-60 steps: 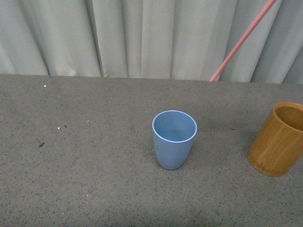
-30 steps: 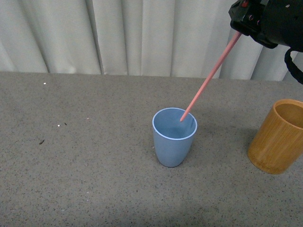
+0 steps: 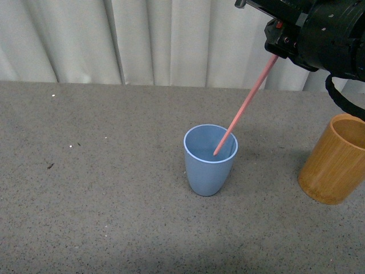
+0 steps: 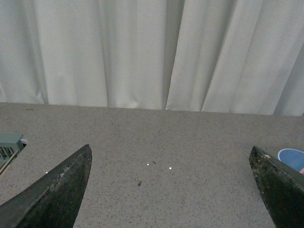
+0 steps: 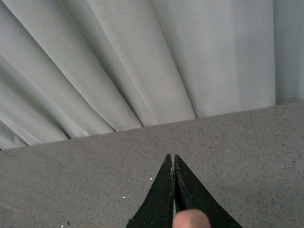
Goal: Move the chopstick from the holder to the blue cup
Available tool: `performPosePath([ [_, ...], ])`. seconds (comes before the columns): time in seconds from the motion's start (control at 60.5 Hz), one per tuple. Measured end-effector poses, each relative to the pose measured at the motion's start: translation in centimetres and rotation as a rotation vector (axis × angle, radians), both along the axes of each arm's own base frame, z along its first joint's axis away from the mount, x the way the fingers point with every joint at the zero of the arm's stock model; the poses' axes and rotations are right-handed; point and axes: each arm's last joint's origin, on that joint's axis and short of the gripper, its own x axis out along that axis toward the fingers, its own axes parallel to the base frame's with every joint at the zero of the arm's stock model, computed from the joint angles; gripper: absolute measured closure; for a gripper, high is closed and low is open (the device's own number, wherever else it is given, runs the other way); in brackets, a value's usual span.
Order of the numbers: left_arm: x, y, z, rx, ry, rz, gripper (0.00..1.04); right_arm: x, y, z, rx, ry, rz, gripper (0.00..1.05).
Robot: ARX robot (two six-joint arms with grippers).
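Front view: my right hand (image 3: 272, 56), upper right of frame, is clamped on the top end of the chopstick (image 3: 242, 110), which slants down to the left with its lower tip inside the mouth of the blue cup (image 3: 210, 160) at centre frame. The holder (image 3: 333, 168) stands on the counter (image 3: 91, 194) at the right edge, well apart from the cup. In the right wrist view the fingers (image 5: 164, 190) meet around the pink stick end. In the left wrist view my left hand (image 4: 171, 190) is spread apart over bare counter, idle. I judge the stick light, stiff and smooth, likely to slip or pivot in a pinch; a grip near its top suits lowering it in.
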Motion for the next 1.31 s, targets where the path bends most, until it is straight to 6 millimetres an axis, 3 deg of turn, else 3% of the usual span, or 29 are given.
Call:
performPosePath([
  [0.083, 0.0, 0.0, 0.0, 0.000, 0.000, 0.000, 0.07, 0.0, 0.3, 0.1, -0.003, 0.002, 0.020, 0.99],
  [0.182, 0.0, 0.0, 0.0, 0.000, 0.000, 0.000, 0.07, -0.1, 0.6, 0.0, -0.017, 0.007, 0.030, 0.74],
  [0.397, 0.0, 0.0, 0.0, 0.000, 0.000, 0.000, 0.07, -0.2, 0.0, 0.2, -0.091, -0.001, -0.054, 0.38],
  [0.545, 0.0, 0.0, 0.0, 0.000, 0.000, 0.000, 0.07, -1.9, -1.8, 1.8, -0.124, -0.066, -0.097, 0.14],
  [0.694, 0.0, 0.0, 0.0, 0.000, 0.000, 0.001, 0.07, -6.9, -6.7, 2.6, -0.301, -0.201, -0.233, 0.38],
  [0.81, 0.0, 0.0, 0.0, 0.000, 0.000, 0.000, 0.07, -13.9, -11.8, 0.4, -0.379, -0.141, -0.208, 0.64],
  [0.942, 0.0, 0.0, 0.0, 0.000, 0.000, -0.001, 0.07, -19.6, -13.2, -2.3, -0.399, -0.064, -0.231, 0.87],
  [1.041, 0.0, 0.0, 0.0, 0.000, 0.000, -0.001, 0.07, -21.6, -13.2, -1.5, -0.393, -0.153, -0.236, 1.03],
  [1.306, 0.0, 0.0, 0.0, 0.000, 0.000, 0.000, 0.07, -22.4, -13.2, -0.9, -0.390, -0.231, -0.251, 1.04],
])
